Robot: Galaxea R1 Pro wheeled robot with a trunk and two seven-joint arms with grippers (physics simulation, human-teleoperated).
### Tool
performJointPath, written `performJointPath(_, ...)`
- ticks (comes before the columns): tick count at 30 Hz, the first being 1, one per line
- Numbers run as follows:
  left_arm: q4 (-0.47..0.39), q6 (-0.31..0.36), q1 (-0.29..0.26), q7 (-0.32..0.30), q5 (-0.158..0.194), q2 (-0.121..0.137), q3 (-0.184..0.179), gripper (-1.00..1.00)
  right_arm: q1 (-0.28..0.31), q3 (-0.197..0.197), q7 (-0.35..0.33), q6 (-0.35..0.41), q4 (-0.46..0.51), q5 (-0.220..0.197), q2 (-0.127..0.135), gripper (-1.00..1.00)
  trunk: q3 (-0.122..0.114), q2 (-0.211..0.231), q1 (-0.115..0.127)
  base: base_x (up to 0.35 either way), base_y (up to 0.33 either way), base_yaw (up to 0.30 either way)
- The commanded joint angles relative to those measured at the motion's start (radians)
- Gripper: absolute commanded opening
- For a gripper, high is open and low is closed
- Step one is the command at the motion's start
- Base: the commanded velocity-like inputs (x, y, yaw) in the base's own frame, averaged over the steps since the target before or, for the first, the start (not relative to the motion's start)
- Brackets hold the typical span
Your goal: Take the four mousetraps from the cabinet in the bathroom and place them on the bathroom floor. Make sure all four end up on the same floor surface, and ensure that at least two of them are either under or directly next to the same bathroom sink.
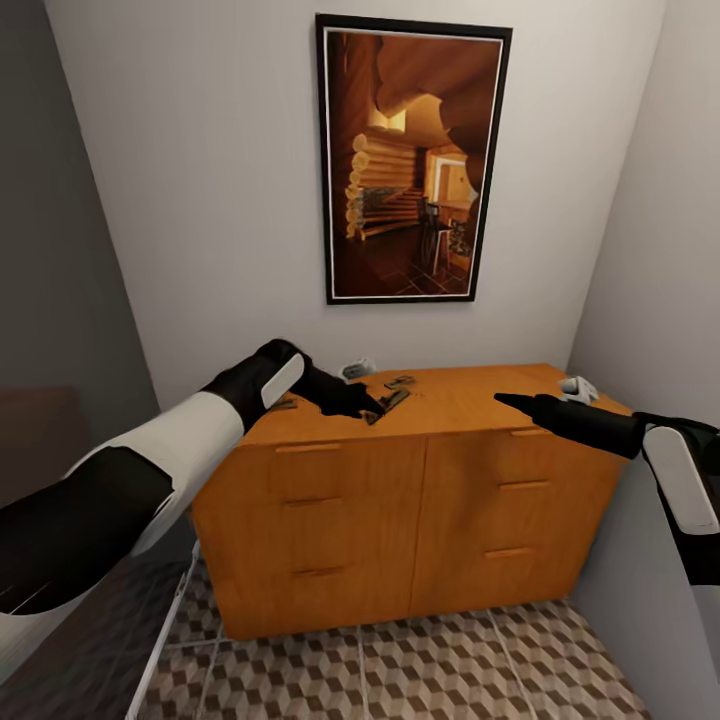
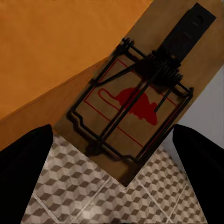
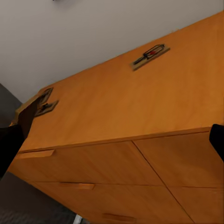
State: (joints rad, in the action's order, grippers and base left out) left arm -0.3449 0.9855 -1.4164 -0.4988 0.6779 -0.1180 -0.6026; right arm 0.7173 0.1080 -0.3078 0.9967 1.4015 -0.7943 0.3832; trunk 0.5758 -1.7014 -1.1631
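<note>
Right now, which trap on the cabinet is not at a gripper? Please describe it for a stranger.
Below the framed picture stands the orange cabinet. Near the middle of its top lies a trap. Unlike the trap at the left gripper, it lies alone, nearer the wall.

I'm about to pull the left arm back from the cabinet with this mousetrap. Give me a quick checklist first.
1. Mousetrap sits between the left tool's fingers: ok.
2. Fingers actually gripping it: cannot tell, no contact visible.
3. Trap lifted off the cabinet: ok, floor tiles show behind it.
4. Right tool open and empty: ok.
5. Second trap lying on the cabinet top for later: ok.
6. Route to the sink: cannot tell.
</note>
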Motion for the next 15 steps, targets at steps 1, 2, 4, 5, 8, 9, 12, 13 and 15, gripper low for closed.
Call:
performJointPath(1,0.003,-0.023,0.004,-0.009,0.002,0.005,-0.003,-1.00,0.001,0.000,-0.009,0.004,0.001,0.010,0.000,1.00,0.001,-0.001,0.000,-0.004,0.000,0.287)
performJointPath(2,0.004,-0.037,0.006,-0.008,0.004,0.007,-0.003,-1.00,0.001,0.000,-0.008,0.003,0.001,0.010,0.000,1.00,0.001,-0.001,0.000,-0.003,0.000,0.288)
performJointPath(4,0.006,-0.085,0.010,-0.004,0.009,0.012,-0.002,-1.00,0.003,-0.002,-0.007,-0.001,0.001,0.015,0.000,1.00,0.001,-0.001,0.000,-0.002,0.000,0.289)
performJointPath(5,0.009,-0.116,0.011,0.002,0.012,0.013,-0.002,-1.00,0.004,-0.003,-0.006,-0.002,0.004,0.025,0.000,1.00,0.001,-0.001,0.000,-0.001,0.000,0.289)
performJointPath(8,0.020,-0.170,0.013,0.043,0.014,0.015,-0.002,-1.00,0.006,-0.004,-0.006,-0.005,0.016,0.081,-0.001,1.00,0.001,-0.001,0.000,-0.001,0.000,0.289)
performJointPath(9,0.022,-0.183,0.014,0.070,0.015,0.015,-0.001,-1.00,0.006,-0.005,-0.007,-0.005,0.018,0.110,-0.002,1.00,0.001,-0.001,0.000,0.000,0.000,0.290)
performJointPath(12,0.025,-0.205,0.014,0.127,0.016,0.015,-0.001,-1.00,0.007,-0.006,-0.007,-0.005,0.021,0.173,-0.004,1.00,0.001,-0.001,0.000,0.000,0.000,0.290)
performJointPath(13,0.027,-0.218,0.015,0.153,0.017,0.014,0.000,-1.00,0.007,-0.008,-0.007,-0.006,0.022,0.205,-0.004,1.00,0.001,-0.001,0.000,0.000,0.000,0.290)
performJointPath(15,0.029,-0.241,0.016,0.189,0.018,0.014,0.000,-1.00,0.008,-0.019,-0.007,-0.009,0.024,0.249,-0.005,1.00,0.001,-0.001,0.000,0.000,0.000,0.290)
